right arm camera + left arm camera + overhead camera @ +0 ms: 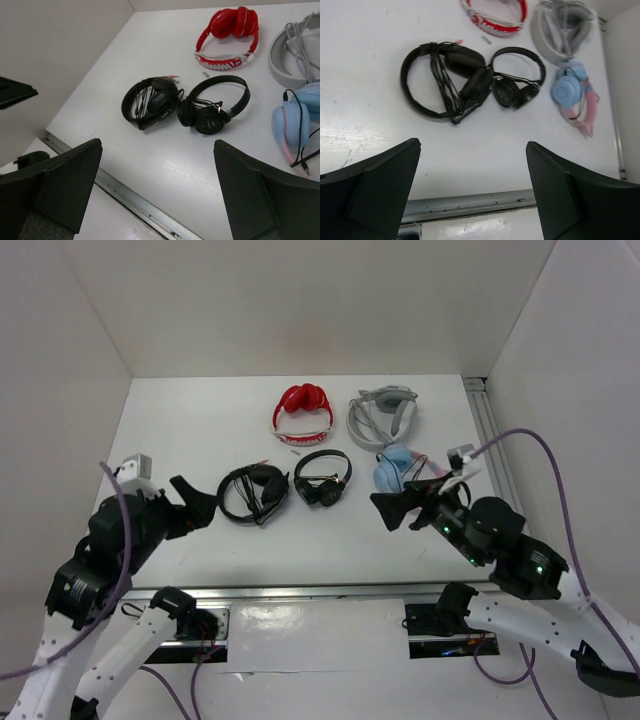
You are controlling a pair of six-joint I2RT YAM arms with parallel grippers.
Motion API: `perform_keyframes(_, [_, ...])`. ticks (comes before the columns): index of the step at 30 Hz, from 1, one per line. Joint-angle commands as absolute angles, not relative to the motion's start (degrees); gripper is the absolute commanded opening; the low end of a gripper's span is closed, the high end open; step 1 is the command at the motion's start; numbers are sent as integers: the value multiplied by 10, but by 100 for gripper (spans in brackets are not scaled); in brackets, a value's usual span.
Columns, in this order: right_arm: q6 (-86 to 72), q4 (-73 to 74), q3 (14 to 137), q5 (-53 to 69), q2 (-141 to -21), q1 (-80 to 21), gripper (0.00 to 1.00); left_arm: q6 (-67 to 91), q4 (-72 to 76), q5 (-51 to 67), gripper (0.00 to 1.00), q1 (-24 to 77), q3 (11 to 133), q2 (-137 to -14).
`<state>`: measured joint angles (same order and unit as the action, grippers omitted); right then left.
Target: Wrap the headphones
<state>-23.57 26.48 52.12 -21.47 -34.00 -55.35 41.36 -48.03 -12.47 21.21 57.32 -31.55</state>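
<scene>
the headphones (253,493) lie flat on the white table (200,430), left of centre, with the cable gathered in strands across the band (a smaller black pair (323,480) sits just beside them). the left gripper (198,502) and right gripper (386,512) hang nearby, both spread wide and holding nothing.

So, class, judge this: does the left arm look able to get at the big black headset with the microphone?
Probably yes. The left arm has its jaws open well above the table, short of the headset, with nothing between them. The smaller black pair crowds the headset's right side, away from that arm.
</scene>
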Motion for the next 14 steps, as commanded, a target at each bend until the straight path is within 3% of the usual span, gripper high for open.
perform_keyframes(1, [-278, 362, 545, -197, -292, -556, 100, 367, -490, -71, 100, 231, 568, -253])
perform_keyframes(6, [-301, 424, 558, -203, -214, -556, 100, 402, -512, -113, 100, 267, 562, -193])
perform_keyframes(14, [-301, 496, 603, -241, -195, -556, 100, 415, -517, -126, 100, 272, 556, -173])
